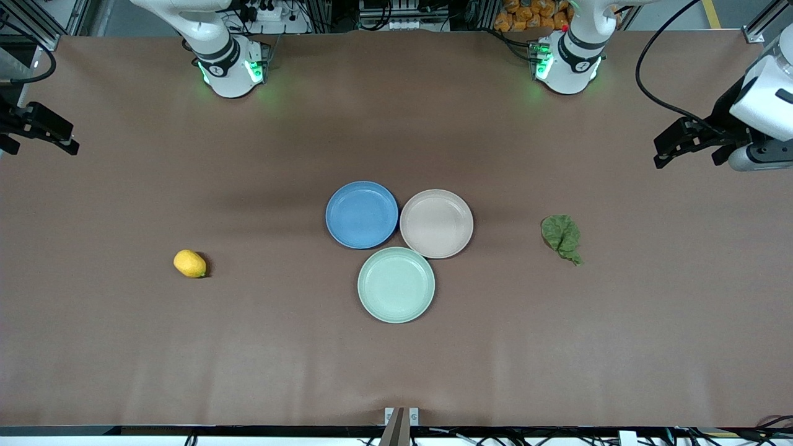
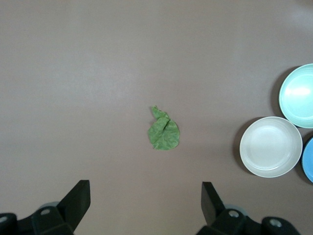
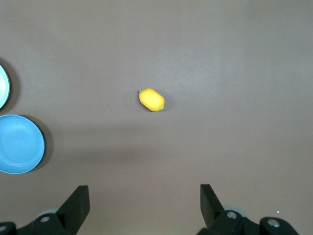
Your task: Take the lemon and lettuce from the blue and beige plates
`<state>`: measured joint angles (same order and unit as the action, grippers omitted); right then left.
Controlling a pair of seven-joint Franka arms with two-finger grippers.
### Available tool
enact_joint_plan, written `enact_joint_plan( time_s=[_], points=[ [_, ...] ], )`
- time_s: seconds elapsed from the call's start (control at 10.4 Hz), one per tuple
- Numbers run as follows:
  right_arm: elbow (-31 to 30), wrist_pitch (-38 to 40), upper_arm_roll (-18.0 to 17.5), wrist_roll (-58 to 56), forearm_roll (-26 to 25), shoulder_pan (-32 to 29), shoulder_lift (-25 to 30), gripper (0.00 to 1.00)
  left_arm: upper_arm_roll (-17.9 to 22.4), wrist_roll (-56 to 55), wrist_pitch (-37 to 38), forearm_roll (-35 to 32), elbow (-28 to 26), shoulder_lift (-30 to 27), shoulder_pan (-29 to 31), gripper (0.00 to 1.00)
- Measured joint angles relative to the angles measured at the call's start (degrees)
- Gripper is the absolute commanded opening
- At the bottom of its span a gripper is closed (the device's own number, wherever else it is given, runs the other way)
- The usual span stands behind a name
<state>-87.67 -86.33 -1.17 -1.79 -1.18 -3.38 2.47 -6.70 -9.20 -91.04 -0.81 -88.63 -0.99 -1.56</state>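
Note:
The lemon [image 1: 189, 264] [image 3: 151, 100] lies on the bare table toward the right arm's end, not on a plate. The lettuce [image 1: 562, 237] [image 2: 164, 133] lies flat on the table toward the left arm's end. The blue plate [image 1: 362, 214] [image 3: 18, 144] and the beige plate [image 1: 436, 223] [image 2: 271, 146] sit side by side mid-table, both empty. My left gripper [image 1: 681, 145] [image 2: 145, 188] hangs open, high over the table near the lettuce. My right gripper [image 1: 62, 139] [image 3: 144, 192] hangs open, high over the table near the lemon. Neither holds anything.
A mint-green plate [image 1: 396, 284] [image 2: 299, 95], also empty, touches the other two and lies nearer the front camera. Brown table covering stretches between the plates and each item. The arm bases [image 1: 232, 68] [image 1: 567, 62] stand at the table's back edge.

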Motion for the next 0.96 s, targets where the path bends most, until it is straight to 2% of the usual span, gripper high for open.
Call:
enact_joint_plan(
  time_s=[0.96],
  points=[
    [0.0, 0.0, 0.0, 0.0, 0.0, 0.0, 0.0, 1.00, 0.1, 3.3, 0.5, 0.0, -0.1, -0.7, -0.6, 1.00]
  ],
)
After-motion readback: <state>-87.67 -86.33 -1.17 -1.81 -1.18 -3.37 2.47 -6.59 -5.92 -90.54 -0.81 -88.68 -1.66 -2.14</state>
